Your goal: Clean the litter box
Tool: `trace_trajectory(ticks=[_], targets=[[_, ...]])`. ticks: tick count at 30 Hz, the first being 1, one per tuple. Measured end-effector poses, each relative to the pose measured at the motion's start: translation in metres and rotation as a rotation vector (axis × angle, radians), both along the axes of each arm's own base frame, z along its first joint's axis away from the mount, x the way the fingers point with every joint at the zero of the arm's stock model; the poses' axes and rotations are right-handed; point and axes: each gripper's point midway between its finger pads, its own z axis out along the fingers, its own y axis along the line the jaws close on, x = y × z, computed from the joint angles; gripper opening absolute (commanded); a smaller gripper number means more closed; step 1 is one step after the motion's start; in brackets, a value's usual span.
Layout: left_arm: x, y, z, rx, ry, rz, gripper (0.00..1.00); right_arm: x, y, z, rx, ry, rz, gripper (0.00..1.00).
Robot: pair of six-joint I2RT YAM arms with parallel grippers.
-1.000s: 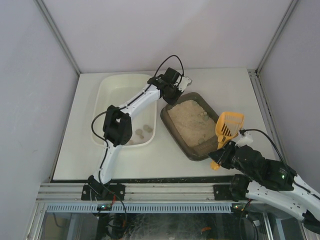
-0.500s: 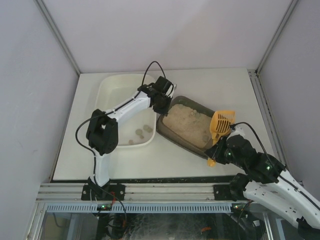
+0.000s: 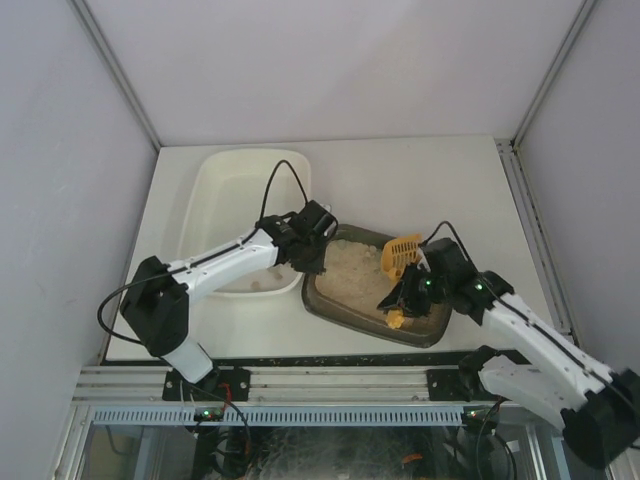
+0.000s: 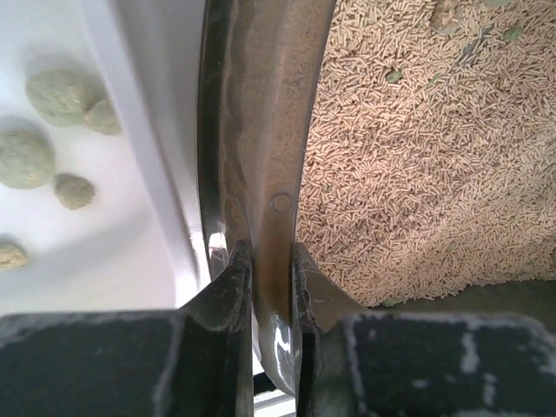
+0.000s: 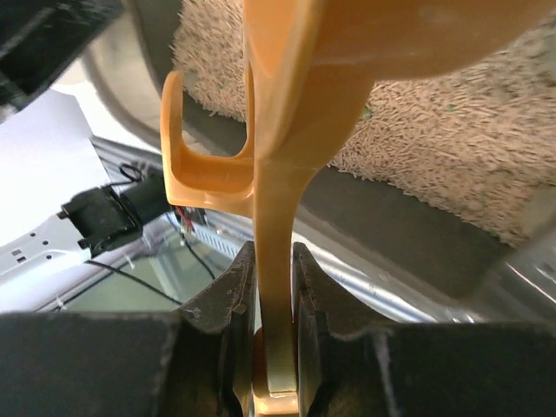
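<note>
Presently, left gripper point(image 4: 271, 265) pinches litter box point(image 4: 261, 130) rim; right gripper point(image 5: 273, 269) clamps yellow scoop point(image 5: 291, 113) handle over litter point(image 4: 408, 174).

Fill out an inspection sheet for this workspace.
Surface: white table, no spills seen.
Job's things: litter box holds beige litter; yellow scoop over its right part.
Clutter: greenish clumps in the white tub beside the box.
Grippers: left gripper shut on the litter box rim; right gripper shut on the scoop handle.
Cables: black cables loop off both arms.
Surroundings: white walls; metal frame rails.
</note>
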Motion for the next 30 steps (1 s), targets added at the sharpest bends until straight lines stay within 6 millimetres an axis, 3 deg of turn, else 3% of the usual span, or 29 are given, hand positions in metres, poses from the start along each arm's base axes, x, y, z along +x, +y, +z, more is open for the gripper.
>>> trace_trajectory(ticks=[5,12,19,20,21,22,23,25,30], targets=[[-0.007,-0.016,0.0,0.011,0.014,-0.028,0.0,-0.004,0.013,-0.018,-0.048,0.214,0.053,0.0],[-0.003,-0.027,0.001,0.031,0.036,-0.032,0.0,0.005,0.017,0.021,-0.081,0.222,0.036,0.0],[-0.007,-0.033,0.002,0.002,0.062,0.018,0.02,-0.01,0.008,0.019,-0.143,0.278,-0.06,0.0],[-0.008,-0.034,0.002,-0.006,0.067,0.028,0.09,-0.011,0.008,0.017,-0.151,0.285,-0.072,0.0],[-0.009,-0.036,0.002,-0.016,0.074,0.038,0.27,-0.011,0.008,0.016,-0.161,0.289,-0.081,0.0],[-0.01,-0.038,0.003,-0.032,0.081,0.05,0.65,-0.012,0.009,0.014,-0.167,0.292,-0.089,0.0],[-0.012,-0.04,0.004,-0.046,0.089,0.06,0.81,-0.013,0.009,0.012,-0.175,0.294,-0.095,0.0],[-0.017,-0.049,0.01,-0.112,0.121,0.082,0.96,-0.016,0.009,0.003,-0.188,0.309,-0.109,0.0],[-0.015,-0.072,0.057,-0.29,0.069,0.05,1.0,-0.022,0.001,-0.023,-0.222,0.34,-0.148,0.0]])
